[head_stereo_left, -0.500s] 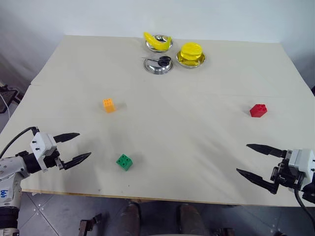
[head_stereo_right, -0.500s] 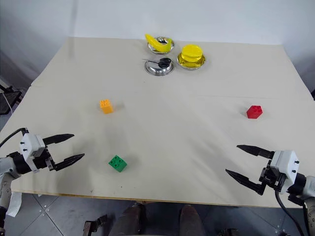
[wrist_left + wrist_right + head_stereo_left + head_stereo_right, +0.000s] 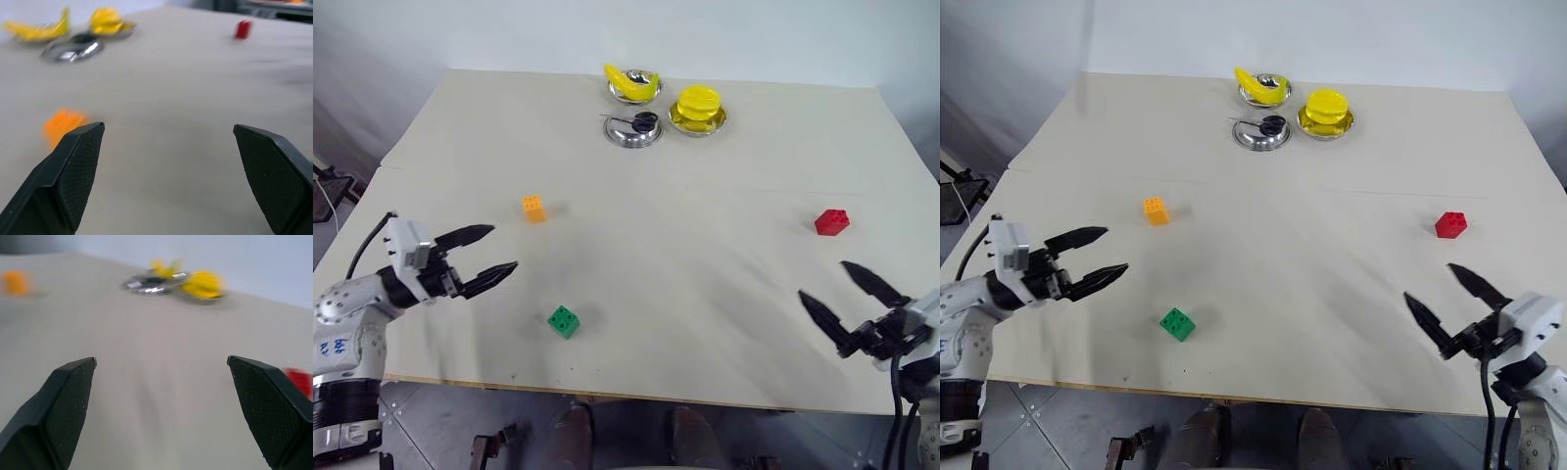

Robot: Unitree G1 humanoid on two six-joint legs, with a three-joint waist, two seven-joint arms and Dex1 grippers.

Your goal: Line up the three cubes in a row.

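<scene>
Starting at the robot's left, the left gripper [image 3: 494, 253] hovers over the near-left part of the table [image 3: 705, 245] with its jaws wide apart and nothing between them, pointing inward across the surface. Just beyond it, further from the robot, sits the orange cube [image 3: 533, 208], and nearer the front edge, a little to the right of the gripper's tips, sits the green cube [image 3: 563, 321]; the two are apart from each other and from the gripper. Toward the middle, at the far edge, three steel bowls [image 3: 631, 130] cluster together with yellow items [image 3: 696, 102] in two of them, well away from any cube. Far over on the right side lies the red cube [image 3: 831, 221], well apart from the other two. Nearest the robot on the right, the right gripper [image 3: 827, 286] hangs by the front edge with its jaws also spread and empty, the red cube beyond its tips. As a judgement, the task looks barely begun: no cube is held, none touches another, and the three form a wide scattered triangle, so all the gathering and lining up seems left to do.
</scene>
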